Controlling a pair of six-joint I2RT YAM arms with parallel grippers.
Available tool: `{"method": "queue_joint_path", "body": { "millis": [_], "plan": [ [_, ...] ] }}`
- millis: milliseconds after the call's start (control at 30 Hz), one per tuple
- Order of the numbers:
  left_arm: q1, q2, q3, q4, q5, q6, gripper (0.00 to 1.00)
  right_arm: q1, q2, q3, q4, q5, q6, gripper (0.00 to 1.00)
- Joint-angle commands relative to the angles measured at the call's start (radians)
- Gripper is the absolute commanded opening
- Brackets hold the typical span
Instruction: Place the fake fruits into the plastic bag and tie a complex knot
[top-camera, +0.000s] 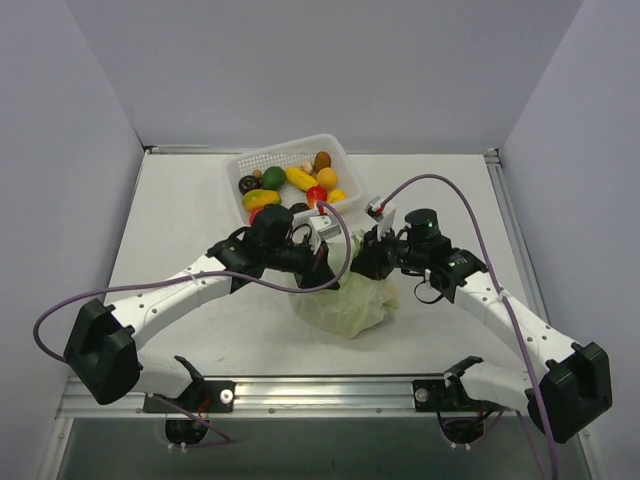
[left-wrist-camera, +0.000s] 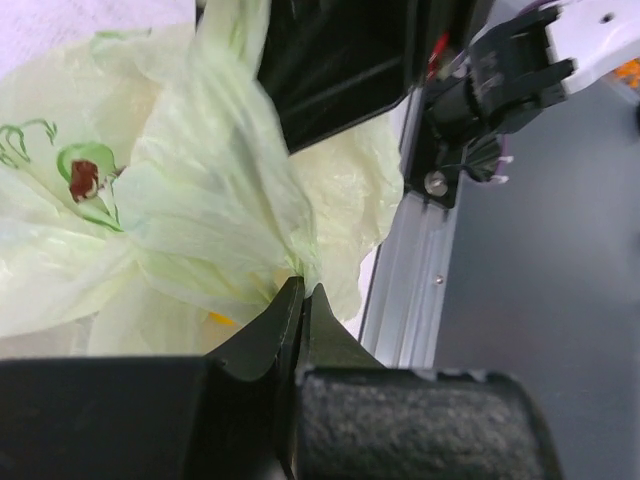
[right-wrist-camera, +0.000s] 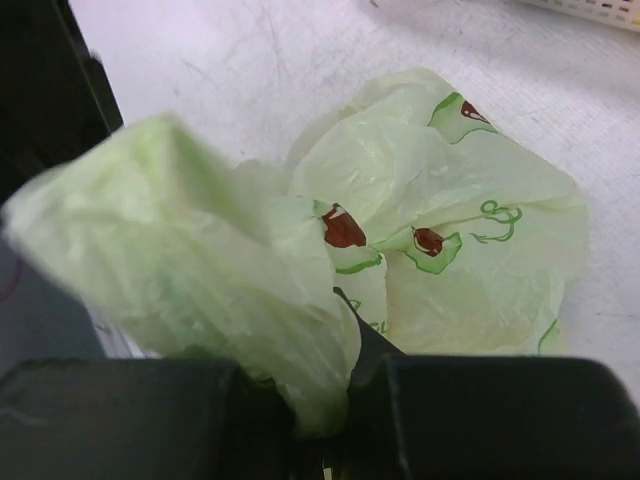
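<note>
On a white table (top-camera: 180, 200) between bare grey walls (top-camera: 300, 60), the plastic bag (top-camera: 345, 305) lies crumpled just in front of the basket (top-camera: 238, 162) holding the fake fruits (top-camera: 300, 180). Both arms angle inward above the bag, with the left gripper (left-wrist-camera: 303, 295) and right gripper (right-wrist-camera: 335, 400) each clamped on its film.

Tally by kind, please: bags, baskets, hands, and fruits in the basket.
Plastic bag: 1
White basket: 1
Hands: 2, left hand and right hand, each shut on the bag
Fake fruits in the basket: about 10, some overlapping
Total: about 14
</note>
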Motion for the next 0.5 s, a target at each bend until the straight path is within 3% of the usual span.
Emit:
{"method": "queue_joint_path", "body": {
  "millis": [0, 233, 300, 367, 467],
  "plan": [
    [-0.026, -0.039, -0.023, -0.033, -0.136, 0.031, 0.0, -0.004, 0.0, 0.054, 0.143, 0.042, 0.295, 0.0],
    [-0.046, 0.005, -0.041, -0.024, -0.342, -0.017, 0.0, -0.001, -0.034, -0.001, 0.246, 0.002, 0.59, 0.0],
    [-0.026, 0.025, -0.051, 0.022, -0.309, -0.072, 0.0, 0.018, -0.051, -0.019, 0.25, -0.001, 0.598, 0.0],
    [-0.014, 0.033, -0.095, 0.156, -0.209, -0.136, 0.0, 0.024, -0.069, -0.057, 0.254, 0.003, 0.621, 0.0],
    [-0.026, 0.055, -0.182, 0.46, -0.153, -0.376, 0.0, 0.039, -0.086, -0.108, 0.308, 0.022, 0.682, 0.0]
  ]
}}
